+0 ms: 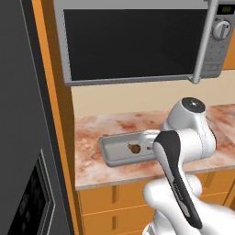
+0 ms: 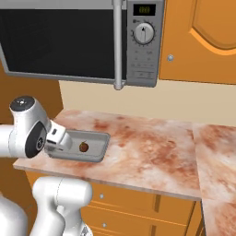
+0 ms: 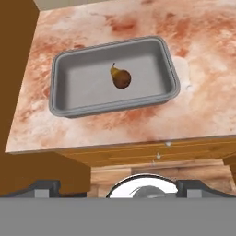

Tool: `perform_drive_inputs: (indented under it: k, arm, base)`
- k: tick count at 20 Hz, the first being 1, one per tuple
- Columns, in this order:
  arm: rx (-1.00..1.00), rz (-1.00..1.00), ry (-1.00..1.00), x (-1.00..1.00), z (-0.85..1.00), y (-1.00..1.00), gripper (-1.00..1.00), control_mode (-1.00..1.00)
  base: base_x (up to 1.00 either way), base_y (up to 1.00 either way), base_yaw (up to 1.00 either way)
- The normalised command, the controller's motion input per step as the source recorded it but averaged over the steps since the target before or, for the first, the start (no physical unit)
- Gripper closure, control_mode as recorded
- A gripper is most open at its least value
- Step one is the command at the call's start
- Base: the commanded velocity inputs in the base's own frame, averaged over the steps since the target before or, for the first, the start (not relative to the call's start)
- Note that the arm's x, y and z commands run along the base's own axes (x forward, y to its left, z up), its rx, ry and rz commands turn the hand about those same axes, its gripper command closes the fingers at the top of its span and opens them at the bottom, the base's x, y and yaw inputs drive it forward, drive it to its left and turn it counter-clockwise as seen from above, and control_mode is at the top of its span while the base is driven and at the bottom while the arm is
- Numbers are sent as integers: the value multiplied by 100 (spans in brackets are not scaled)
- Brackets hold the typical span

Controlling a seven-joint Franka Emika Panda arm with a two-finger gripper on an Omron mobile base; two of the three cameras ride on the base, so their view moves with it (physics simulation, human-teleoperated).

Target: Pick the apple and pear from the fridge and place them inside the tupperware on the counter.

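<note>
pear (image 3: 121, 78): yellow-orange, browner on one side
tupperware (image 3: 67, 85): plain grey
table (image 3: 203, 69): pinkish-red marbled
drawers (image 2: 138, 209): orange wood
microwave (image 2: 138, 46): grey, dark door

— Where is your arm?

— My arm (image 1: 183, 151) rises from the base, its white links folded at a dark-jointed elbow. In the right base view the upper link (image 2: 27, 131) sits at the left.

— And the gripper?

— My gripper (image 3: 117, 186) points downward; my fingertips (image 3: 44, 186) stand far apart at the bottom of the hand view, spread wide, nothing between them.
</note>
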Motion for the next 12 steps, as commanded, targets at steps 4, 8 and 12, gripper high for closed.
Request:
perform_drive_inputs:
  k: [4, 8, 12]
  arm:
    - [0, 0, -4, -71, 40, -2, -100, -100]
    - [0, 0, -1, -55, 14, -13, -100, -100]
    - [0, -12, 0, -27, 0, -14, -100, -100]
  base:
    - [0, 0, 0]
    - [0, 0, 0]
    - [0, 0, 0]
